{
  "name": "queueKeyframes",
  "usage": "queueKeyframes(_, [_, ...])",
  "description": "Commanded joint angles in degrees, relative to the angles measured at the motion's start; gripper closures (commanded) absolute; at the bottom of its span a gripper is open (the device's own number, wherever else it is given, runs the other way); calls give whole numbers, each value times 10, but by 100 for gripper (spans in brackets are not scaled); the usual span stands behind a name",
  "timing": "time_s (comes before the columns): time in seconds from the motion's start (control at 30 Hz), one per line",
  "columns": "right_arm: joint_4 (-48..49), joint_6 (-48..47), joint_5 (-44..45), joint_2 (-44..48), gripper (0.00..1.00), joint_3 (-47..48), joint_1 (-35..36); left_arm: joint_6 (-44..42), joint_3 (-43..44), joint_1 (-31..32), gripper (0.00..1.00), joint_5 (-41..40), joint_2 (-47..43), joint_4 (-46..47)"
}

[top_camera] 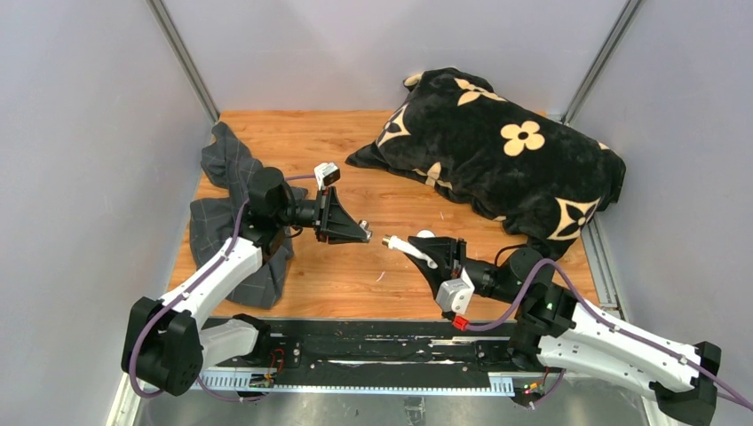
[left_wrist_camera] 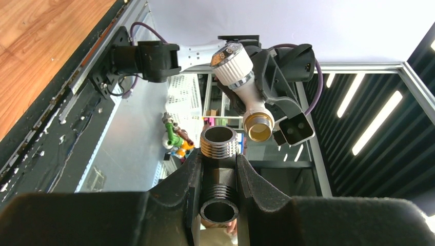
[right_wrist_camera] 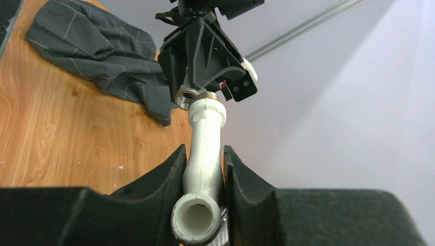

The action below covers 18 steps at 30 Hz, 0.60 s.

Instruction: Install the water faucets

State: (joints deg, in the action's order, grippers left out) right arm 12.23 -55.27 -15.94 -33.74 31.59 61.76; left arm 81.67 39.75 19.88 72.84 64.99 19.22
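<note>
My left gripper (top_camera: pixel 362 232) is shut on the grey metal T-shaped piece (left_wrist_camera: pixel 219 169), threaded end pointing out, held above the wooden table. My right gripper (top_camera: pixel 441 256) is shut on the white elbow-shaped tap body (top_camera: pixel 410 248), whose brass threaded end (top_camera: pixel 388 240) points toward the left gripper. In the right wrist view the tap body (right_wrist_camera: pixel 205 154) sits between my fingers and its brass tip lies right beside the T-piece's open end (right_wrist_camera: pixel 185 96). In the left wrist view the tap body (left_wrist_camera: pixel 245 92) hangs just above and right of the T-piece, a small gap between them.
A grey checked cloth (top_camera: pixel 233 213) lies at the table's left under the left arm. A black flowered cushion (top_camera: pixel 497 151) fills the back right. Metal frame posts stand at the back corners. The black rail (top_camera: pixel 373 351) runs along the near edge.
</note>
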Motion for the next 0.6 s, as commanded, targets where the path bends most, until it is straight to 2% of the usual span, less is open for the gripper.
queueKeyframes(0.0, [71,-33,20,-20,100,-1,10,-8,12,-5,100,9,-15,13])
queueKeyframes(0.57, [151,-11,24,-50,100,-35,10,15,11,-5,100,-7,-37,13])
